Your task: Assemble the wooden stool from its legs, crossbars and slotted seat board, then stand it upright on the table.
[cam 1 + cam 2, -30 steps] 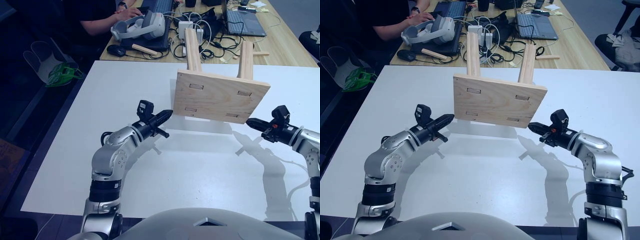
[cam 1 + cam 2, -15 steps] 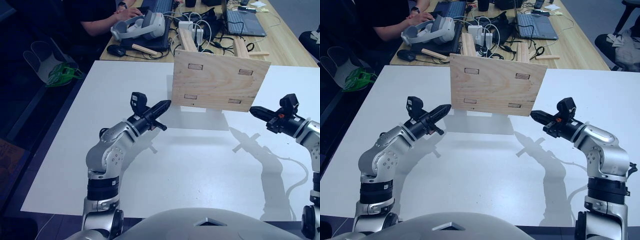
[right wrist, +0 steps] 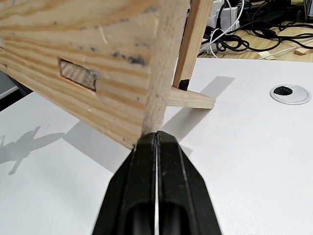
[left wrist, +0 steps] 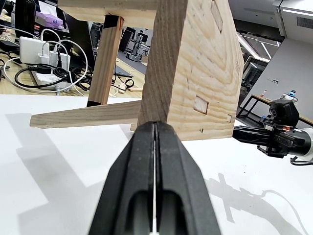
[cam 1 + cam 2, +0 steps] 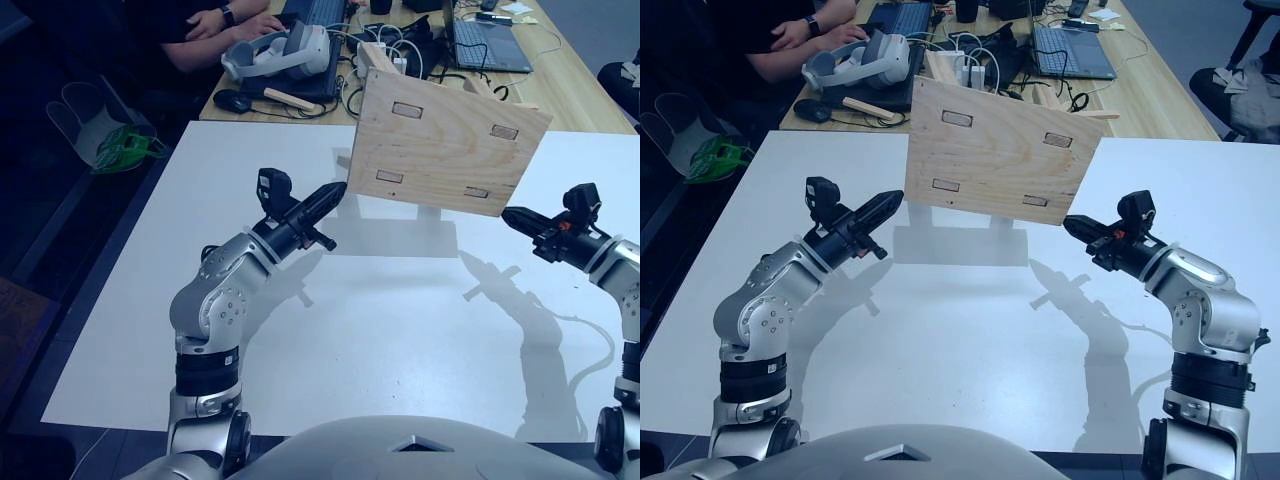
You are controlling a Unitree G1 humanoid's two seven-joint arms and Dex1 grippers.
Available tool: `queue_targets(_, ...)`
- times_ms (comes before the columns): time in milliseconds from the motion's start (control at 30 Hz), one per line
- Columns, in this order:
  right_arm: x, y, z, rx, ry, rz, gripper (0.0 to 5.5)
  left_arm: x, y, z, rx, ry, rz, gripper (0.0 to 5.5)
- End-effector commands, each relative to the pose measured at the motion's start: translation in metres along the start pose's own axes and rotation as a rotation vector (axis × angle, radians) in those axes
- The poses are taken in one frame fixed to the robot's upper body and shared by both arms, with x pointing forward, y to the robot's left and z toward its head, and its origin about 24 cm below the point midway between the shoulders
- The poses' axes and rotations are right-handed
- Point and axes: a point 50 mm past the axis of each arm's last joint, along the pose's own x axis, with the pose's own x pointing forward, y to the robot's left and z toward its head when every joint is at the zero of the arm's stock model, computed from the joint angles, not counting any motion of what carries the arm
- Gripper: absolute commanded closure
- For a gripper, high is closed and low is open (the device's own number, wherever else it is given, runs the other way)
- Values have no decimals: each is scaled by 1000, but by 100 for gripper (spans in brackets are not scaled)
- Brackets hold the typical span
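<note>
The assembled wooden stool is tipped with its slotted seat board point(image 5: 445, 150) facing me and its legs point(image 4: 105, 63) pointing away toward the far desk. The seat's lower edge hangs above the white table point(image 5: 380, 330), casting a shadow below it. My left gripper point(image 5: 335, 192) is shut, its tip pressed against the seat's left edge point(image 4: 166, 58). My right gripper point(image 5: 510, 215) is shut too, its tip against the seat's right edge point(image 3: 156, 73). A lower leg point(image 4: 83, 115) sticks out behind the seat, clear of the table.
Beyond the white table stands a wooden desk point(image 5: 570, 90) crowded with laptops, cables, a headset point(image 5: 275, 50) and a loose wooden piece point(image 5: 290, 100); a person's hands rest there. A cable grommet point(image 3: 289, 93) sits in the tabletop on the right. A green bag point(image 5: 125, 148) lies off the left edge.
The stool has swung up from a tilt with its legs sticking up and away: the seat board rose and tilted toward me, hiding the legs. Both grippers climbed with it, tips staying at the seat's edges.
</note>
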Motion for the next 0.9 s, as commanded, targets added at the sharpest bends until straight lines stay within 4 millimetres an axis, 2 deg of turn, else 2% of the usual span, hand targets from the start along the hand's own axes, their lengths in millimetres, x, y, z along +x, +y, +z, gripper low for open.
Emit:
queue_targets(33,26,39,33,-36,-168,293,550,20,-32,-7,-60,28,-208,546)
queue_targets(900,27,43,47,-1,-246,309,550,23,-36,6,-55,-19,-231,546)
